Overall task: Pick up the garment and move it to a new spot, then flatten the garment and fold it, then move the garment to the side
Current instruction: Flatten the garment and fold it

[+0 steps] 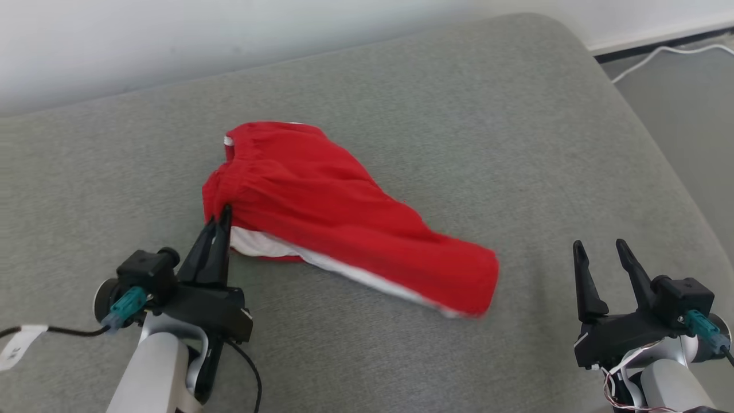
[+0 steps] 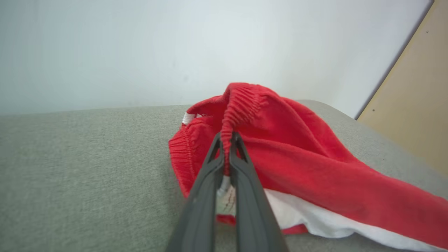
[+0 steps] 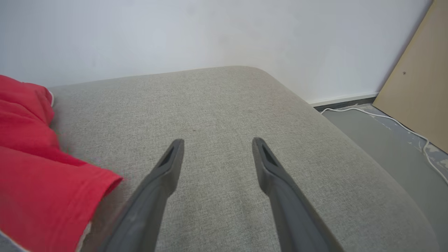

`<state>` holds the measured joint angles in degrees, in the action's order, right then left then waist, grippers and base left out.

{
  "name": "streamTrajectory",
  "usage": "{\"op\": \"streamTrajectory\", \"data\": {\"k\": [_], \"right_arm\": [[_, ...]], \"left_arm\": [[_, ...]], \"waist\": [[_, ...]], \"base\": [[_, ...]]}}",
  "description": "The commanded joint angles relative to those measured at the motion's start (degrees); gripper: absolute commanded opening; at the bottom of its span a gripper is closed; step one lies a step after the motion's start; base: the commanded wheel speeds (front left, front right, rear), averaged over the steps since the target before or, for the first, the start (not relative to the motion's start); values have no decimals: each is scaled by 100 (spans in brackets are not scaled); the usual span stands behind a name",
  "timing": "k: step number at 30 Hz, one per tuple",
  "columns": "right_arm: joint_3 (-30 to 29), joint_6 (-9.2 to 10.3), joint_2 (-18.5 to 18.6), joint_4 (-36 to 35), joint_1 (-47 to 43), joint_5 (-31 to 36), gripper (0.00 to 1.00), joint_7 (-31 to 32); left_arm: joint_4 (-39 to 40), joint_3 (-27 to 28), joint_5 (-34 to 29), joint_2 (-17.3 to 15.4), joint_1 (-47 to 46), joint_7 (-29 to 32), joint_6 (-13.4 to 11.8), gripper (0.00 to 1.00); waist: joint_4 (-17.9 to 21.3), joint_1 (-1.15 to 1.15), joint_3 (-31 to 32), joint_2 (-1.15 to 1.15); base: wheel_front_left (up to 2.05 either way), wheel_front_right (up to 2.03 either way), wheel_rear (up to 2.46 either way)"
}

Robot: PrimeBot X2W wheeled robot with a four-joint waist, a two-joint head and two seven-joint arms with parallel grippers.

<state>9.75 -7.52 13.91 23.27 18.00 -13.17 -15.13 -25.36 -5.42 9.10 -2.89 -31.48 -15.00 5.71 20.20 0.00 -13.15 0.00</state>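
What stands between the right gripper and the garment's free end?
Nothing visible. Bare cushion lies between the open right gripper and the garment, whose leg end is nearest it. The left gripper is shut on the waistband.

The garment is red, shorts by the look of it, with a gathered elastic waistband and white trim underneath; it's crumpled around the middle of the grey cushion; waistband end is bunched and lifted, pinched in my left gripper; the other end trails flat toward the cushion's right side
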Motion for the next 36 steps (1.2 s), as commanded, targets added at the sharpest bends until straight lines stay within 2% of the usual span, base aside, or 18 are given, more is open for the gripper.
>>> {"op": "streamTrajectory", "data": {"k": [1,12,19,20,21,22,23,30,36], "right_arm": [[-2,6,-4,25,-102,-40,100,-3],[212,6,-11,83,-188,-89,100,-4],[473,6,-91,120,-80,-177,100,-4],[514,6,-100,126,-63,-183,100,-3],[550,6,-102,129,-49,-188,100,-3],[580,6,-100,134,-44,-197,100,-3],[613,6,-92,134,-39,-205,100,-3],[804,6,-46,155,-134,-207,100,-3],[1348,6,-12,40,-339,-212,100,-3]], "left_arm": [[113,62,65,-2,118,-27,-4,0],[389,480,-284,-50,648,-27,-27,0],[206,824,-473,-154,953,-27,-76,0],[169,855,-493,-146,994,-27,-72,15],[144,873,-512,-134,1018,-27,-76,37],[131,884,-536,-124,1047,-27,-82,89],[79,884,-550,-111,1086,-27,-96,100],[78,862,-568,-43,1380,-27,-187,100],[320,725,-456,-3,1835,-27,-314,100]], "waist": [[-255,0,96,0],[-1204,0,305,0],[-1502,0,218,0],[-1519,0,216,0],[-1534,0,218,0],[-1547,0,226,0],[-1564,0,242,0],[-1680,0,452,0],[-1866,0,728,0]], "base": [[0,0,0],[0,0,0],[0,0,0],[0,0,0],[0,0,0],[0,0,0],[0,0,0],[0,0,0],[0,0,0]]}}
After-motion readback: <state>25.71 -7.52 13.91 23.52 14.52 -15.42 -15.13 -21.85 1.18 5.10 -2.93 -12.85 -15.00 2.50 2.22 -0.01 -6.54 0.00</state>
